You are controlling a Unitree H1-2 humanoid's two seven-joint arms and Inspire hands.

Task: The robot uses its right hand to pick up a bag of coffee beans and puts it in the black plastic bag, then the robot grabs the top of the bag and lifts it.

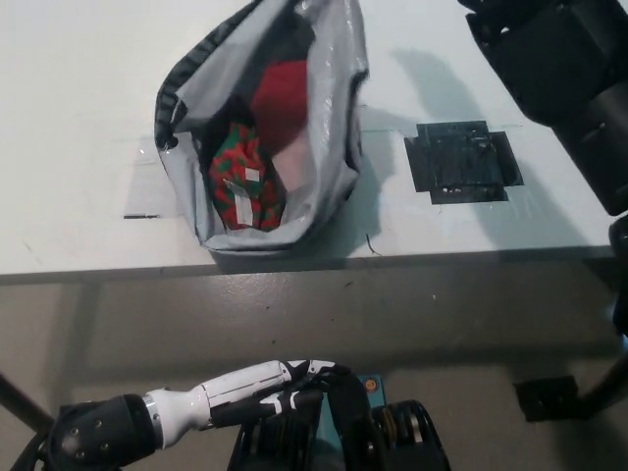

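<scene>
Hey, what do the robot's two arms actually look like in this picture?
The left arm is glossy white with black joint sections and a round dark joint housing near its base. The right arm is all black, bulky and made of blocky, matte segments. No loose cables or markings show.
</scene>
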